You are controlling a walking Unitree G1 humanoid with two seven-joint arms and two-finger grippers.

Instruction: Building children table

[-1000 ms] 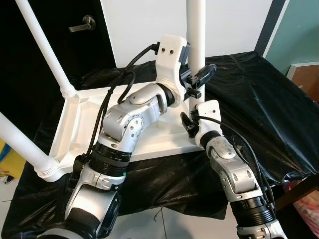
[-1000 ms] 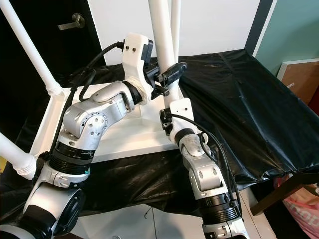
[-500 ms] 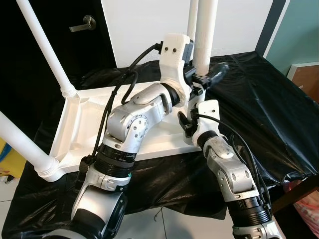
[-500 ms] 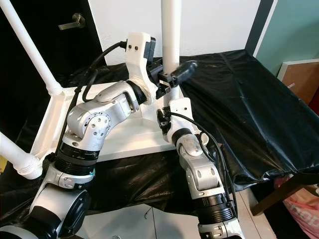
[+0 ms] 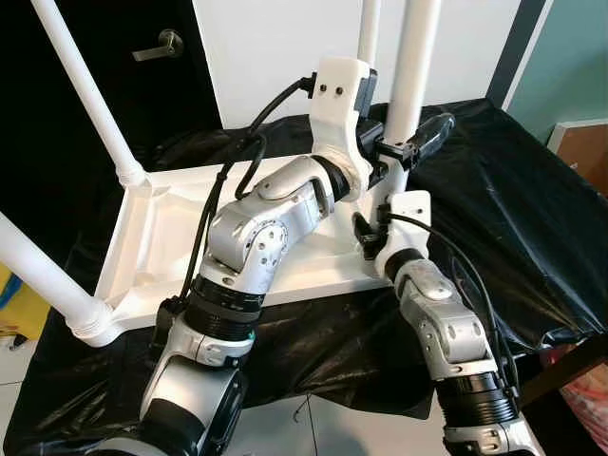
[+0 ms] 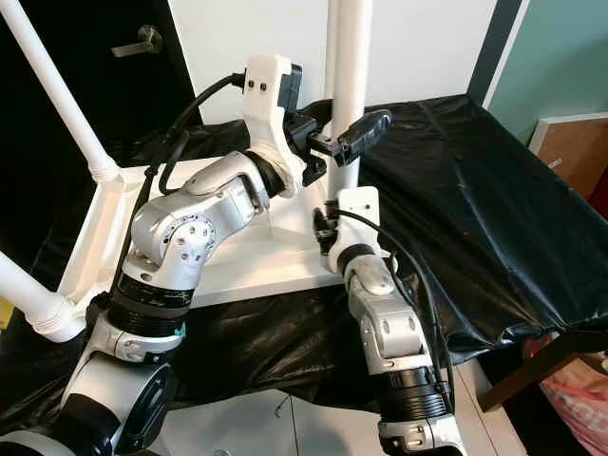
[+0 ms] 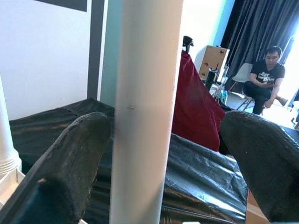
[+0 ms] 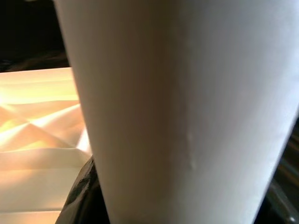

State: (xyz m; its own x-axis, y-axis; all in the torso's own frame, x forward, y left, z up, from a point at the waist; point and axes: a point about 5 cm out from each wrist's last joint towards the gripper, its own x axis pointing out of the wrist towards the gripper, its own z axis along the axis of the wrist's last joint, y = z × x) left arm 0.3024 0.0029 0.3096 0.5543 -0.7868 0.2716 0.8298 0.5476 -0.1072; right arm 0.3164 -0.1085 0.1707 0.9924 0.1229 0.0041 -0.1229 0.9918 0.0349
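Arms first: my left arm bends up from the lower left, elbow high, its white wrist housing tipped over the upturned white tabletop (image 5: 285, 261). The left gripper (image 5: 404, 152) reaches sideways at the near table leg (image 5: 415, 57); its fingers (image 7: 70, 163) are spread to either side of the leg, one finger close against it, the other well apart from it. My right arm comes up from the lower right, forearm rising toward the same leg, and the right gripper (image 6: 328, 220) sits low at the leg's base, just above the tabletop corner. The right wrist view is so close to the white tube that I cannot tell how those fingers stand.

That leg stands with its long axis close to vertical, leaning slightly, foot end pointing up. The tabletop lies underside up on a black sheet (image 5: 494, 199). Two more legs (image 5: 85, 90) rise from the tabletop's far-left and near-left corners, slanting outward; a fourth (image 5: 369, 33) stands behind the held leg. A person (image 7: 264, 79) sits in a chair far behind the leg
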